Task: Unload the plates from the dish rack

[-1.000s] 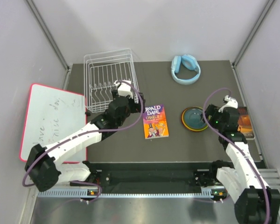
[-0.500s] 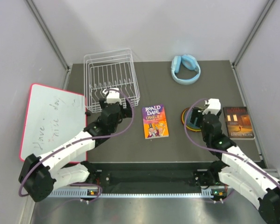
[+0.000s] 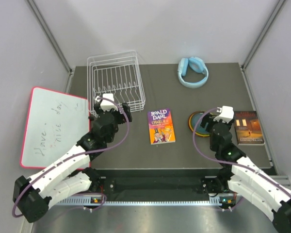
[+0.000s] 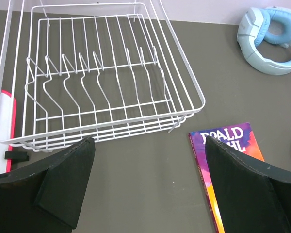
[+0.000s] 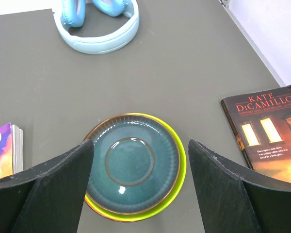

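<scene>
**A:** Plates [image 5: 135, 165] are stacked flat on the table [image 5: 194, 63], dark green on top, lime green rim [image 5: 181, 167] under it. Anything lower is hidden. They sit between the purple book [image 5: 2, 150] and the DiCamillo book [image 5: 266, 131].

**B:** Dish rack [image 4: 99, 80]?

**A:** Bare prongs, nothing slotted. Looks fully unloaded.

**B:** Grippers?

**A:** Left gripper [image 4: 149, 143] faces the rack, fingers apart, empty. Right gripper [image 5: 140, 145] is over the stack, fingers apart, empty. Nothing left to carry, I'd judge.

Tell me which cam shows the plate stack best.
Right wrist: the stack sits centred in frame, almost unobstructed, dark green on top with a lime rim beneath. Top external shows only its left part; the right arm covers the rest. Left wrist shows none of it clearly.
</scene>
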Robot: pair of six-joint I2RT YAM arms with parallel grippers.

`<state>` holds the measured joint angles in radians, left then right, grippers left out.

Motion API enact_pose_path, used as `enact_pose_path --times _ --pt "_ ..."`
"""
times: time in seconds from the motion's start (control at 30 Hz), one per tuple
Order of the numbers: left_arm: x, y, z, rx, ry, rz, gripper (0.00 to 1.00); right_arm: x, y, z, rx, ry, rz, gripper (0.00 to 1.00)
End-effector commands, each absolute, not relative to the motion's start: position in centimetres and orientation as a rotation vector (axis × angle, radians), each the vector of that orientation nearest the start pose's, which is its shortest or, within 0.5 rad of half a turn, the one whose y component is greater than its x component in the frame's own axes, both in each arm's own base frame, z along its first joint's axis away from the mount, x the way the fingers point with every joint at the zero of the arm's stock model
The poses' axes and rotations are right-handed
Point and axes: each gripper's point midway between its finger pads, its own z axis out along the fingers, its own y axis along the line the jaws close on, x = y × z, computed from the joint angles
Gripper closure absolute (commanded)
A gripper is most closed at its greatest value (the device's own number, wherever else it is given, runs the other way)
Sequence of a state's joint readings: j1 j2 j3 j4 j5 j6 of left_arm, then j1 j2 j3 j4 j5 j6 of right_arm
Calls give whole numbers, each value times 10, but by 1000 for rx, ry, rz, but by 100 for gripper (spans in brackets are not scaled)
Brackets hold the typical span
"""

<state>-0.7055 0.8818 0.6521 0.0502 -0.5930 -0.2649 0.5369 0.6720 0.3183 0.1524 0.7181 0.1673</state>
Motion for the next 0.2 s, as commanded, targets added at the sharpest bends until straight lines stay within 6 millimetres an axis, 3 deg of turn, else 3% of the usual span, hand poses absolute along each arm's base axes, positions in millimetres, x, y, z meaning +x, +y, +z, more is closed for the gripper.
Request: enact_pose_path --times 0.0,0.17 --pt "304 -139 243 -50 1706 -195 1 285 42 178 204 1661 -103 21" --pt "304 -142 244 -36 1711 -200 1 285 42 177 206 1667 -105 21"
